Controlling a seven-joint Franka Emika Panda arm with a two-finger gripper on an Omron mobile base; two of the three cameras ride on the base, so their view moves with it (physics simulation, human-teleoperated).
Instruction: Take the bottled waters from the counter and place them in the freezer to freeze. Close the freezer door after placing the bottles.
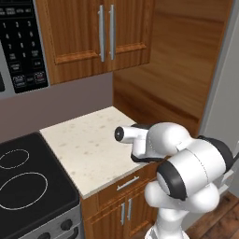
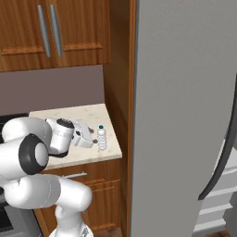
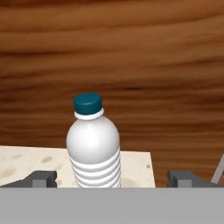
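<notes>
Hand view centres the upright bottle (image 3: 93, 146) on the tabletop (image 3: 26, 159) between spread jaws; advance level, then pinch its ribbed middle.

The bottle (image 3: 93, 146) base is cut off at the hand view's lower edge. In the left base view, the tabletop's (image 1: 88, 140) right part is hidden by the arm (image 1: 186, 172).
</notes>
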